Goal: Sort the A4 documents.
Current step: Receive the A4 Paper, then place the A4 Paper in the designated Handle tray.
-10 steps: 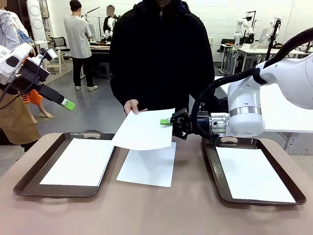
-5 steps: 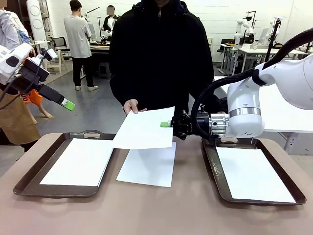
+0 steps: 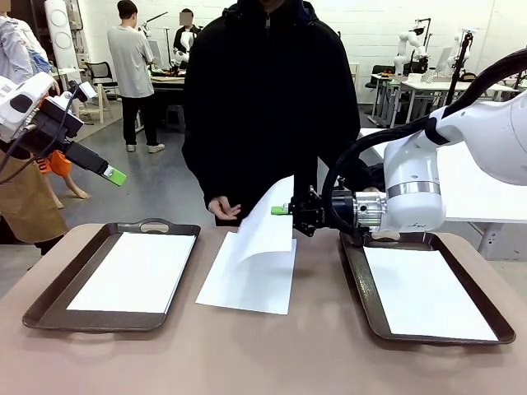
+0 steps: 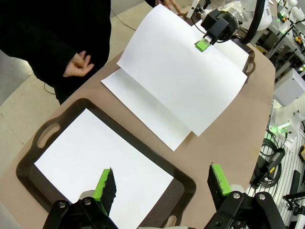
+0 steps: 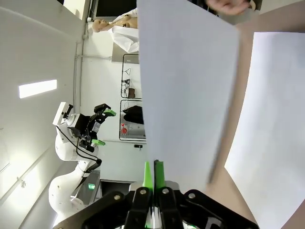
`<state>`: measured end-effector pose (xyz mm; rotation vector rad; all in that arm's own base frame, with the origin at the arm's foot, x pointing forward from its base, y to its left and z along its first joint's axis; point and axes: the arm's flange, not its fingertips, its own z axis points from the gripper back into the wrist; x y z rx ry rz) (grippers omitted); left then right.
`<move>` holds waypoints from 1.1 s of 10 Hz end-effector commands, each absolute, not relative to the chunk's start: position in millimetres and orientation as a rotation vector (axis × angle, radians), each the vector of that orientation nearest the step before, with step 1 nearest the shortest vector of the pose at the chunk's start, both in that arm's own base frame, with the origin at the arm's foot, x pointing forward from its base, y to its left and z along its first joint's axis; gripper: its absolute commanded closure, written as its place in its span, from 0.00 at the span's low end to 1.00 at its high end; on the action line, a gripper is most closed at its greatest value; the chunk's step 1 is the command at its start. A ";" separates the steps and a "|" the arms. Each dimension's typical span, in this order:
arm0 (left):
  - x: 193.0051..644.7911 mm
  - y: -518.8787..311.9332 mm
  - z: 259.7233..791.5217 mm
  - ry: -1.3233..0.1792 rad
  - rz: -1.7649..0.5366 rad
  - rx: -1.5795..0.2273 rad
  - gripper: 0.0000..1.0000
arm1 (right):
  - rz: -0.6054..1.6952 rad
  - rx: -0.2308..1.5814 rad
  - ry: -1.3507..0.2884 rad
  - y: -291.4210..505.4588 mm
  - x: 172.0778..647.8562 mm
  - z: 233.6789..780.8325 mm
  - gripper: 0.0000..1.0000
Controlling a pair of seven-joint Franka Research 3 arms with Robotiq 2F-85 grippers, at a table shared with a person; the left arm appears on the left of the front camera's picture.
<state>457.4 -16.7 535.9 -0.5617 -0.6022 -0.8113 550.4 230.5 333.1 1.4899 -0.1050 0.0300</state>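
Right hand (image 3: 282, 210) clenched on a drooping A4 sheet (image 3: 270, 222) at the far edge of the counter (image 3: 247, 354); so shallow a pinch may let it slip.

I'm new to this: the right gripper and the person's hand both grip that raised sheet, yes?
No. Only the right gripper pinches the raised sheet; the person's hand is clear of it, as the left wrist view shows.
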 end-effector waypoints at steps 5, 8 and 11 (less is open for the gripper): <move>456.9 -16.8 536.5 -0.605 -0.817 -0.559 0.00 | 0.028 1.485 -0.123 231.2 551.1 332.6 1.00; 456.9 -16.8 536.5 -0.605 -0.817 -0.559 0.00 | 0.028 1.485 -0.123 231.2 551.1 332.6 1.00; 456.9 -16.8 536.5 -0.605 -0.817 -0.559 0.00 | 0.028 1.485 -0.123 231.2 551.1 332.6 1.00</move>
